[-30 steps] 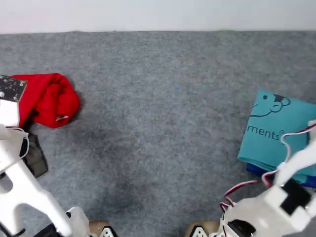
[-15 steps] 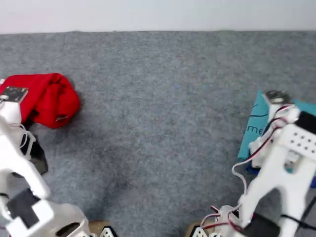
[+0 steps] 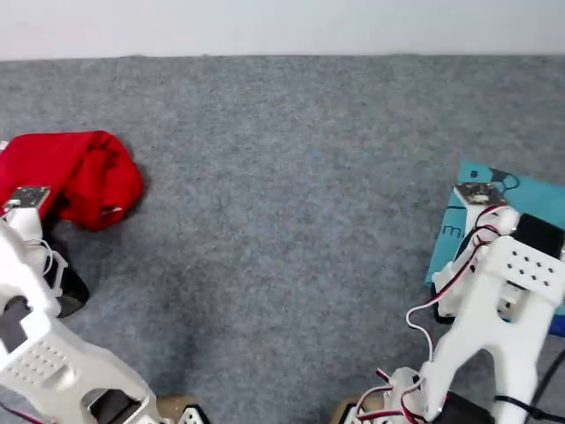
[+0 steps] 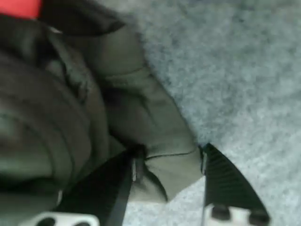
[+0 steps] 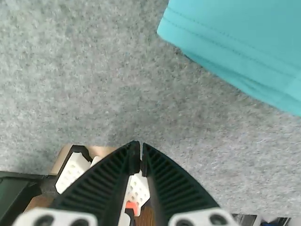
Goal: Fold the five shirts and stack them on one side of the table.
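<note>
A crumpled red shirt [image 3: 88, 177] lies at the table's left side. Just nearer than it, a dark olive shirt [image 3: 69, 288] peeks out beside the left arm [image 3: 35, 353]. The left gripper [image 4: 167, 181] is open, its black fingers [image 4: 225, 181] straddling an edge of the olive shirt [image 4: 70, 117]. A folded teal shirt [image 3: 534, 212] lies at the right on a blue shirt [image 3: 556, 325]. The right arm [image 3: 494, 300] rises over their near edge. The right gripper [image 5: 140, 157] is shut and holds nothing, hovering over bare carpet beside the teal shirt [image 5: 240, 47].
Grey carpet [image 3: 291, 203] covers the table. A pale wall [image 3: 282, 26] runs along the far edge. The arm bases [image 3: 353, 413] sit at the near edge.
The right arm has swung inward over the teal shirt's near side. The left arm has come down onto the olive shirt, covering more of it.
</note>
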`<action>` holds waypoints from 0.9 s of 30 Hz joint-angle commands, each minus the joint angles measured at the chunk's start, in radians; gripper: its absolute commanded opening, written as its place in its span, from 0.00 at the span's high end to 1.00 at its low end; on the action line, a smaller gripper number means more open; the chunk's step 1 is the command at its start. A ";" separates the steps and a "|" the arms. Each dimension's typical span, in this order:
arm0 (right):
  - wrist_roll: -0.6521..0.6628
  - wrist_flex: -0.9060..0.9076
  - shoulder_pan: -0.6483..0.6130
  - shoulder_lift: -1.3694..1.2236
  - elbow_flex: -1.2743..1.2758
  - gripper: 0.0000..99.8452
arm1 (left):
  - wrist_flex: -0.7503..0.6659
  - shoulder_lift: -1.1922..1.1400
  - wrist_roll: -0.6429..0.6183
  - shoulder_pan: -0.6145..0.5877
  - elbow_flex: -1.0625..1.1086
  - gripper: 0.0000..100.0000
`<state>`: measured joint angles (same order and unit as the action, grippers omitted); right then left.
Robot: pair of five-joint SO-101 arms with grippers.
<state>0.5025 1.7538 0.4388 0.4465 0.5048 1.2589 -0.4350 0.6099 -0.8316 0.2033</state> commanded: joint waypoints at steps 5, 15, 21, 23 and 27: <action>-0.012 0.042 -0.010 0.045 -0.005 0.99 | 0.026 -0.044 -0.003 0.117 -0.036 0.98; -0.012 0.042 -0.010 0.047 -0.002 0.99 | 0.245 0.560 -0.144 0.407 -0.018 0.99; -0.012 0.042 -0.010 0.047 0.032 0.99 | 0.253 0.879 -0.373 0.767 -0.021 0.99; -0.012 0.042 -0.010 0.047 0.037 0.99 | 0.249 0.916 -0.456 0.918 -0.025 0.99; -0.012 0.042 -0.010 0.047 0.037 0.99 | 0.152 0.907 -0.568 1.157 -0.024 0.99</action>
<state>0.5025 1.7538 0.4388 0.4465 0.5478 1.4860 0.4335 0.1174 0.1519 0.1941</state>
